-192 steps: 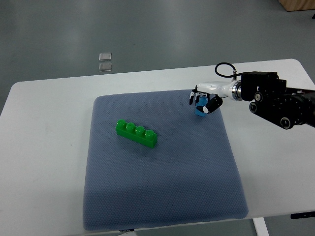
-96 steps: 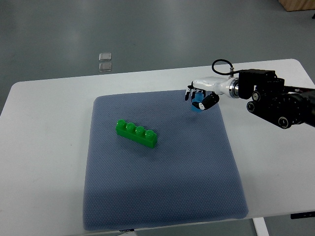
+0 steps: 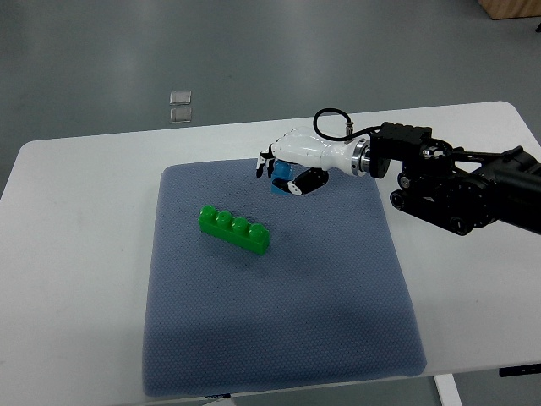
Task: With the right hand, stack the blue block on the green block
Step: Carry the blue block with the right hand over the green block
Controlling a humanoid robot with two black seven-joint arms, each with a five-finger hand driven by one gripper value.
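A long green block (image 3: 235, 229) with a row of studs lies at an angle on the blue-grey mat (image 3: 279, 338), left of centre. My right hand (image 3: 283, 172) comes in from the right edge and hovers above the mat's far part, up and to the right of the green block. Its fingers are curled around a small blue block (image 3: 282, 180), which shows only partly between them. The blue block hangs off the mat, apart from the green one. The left arm does not show.
The mat lies on a white table (image 3: 76, 254) whose front edge runs along the bottom. Two small clear squares (image 3: 180, 106) lie on the grey floor beyond the table. The right arm's black forearm (image 3: 448, 178) spans the table's right side.
My right hand has carried the blue block leftward from the mat's far right corner toward the green block, lifting it off the mat. The green block has not moved.
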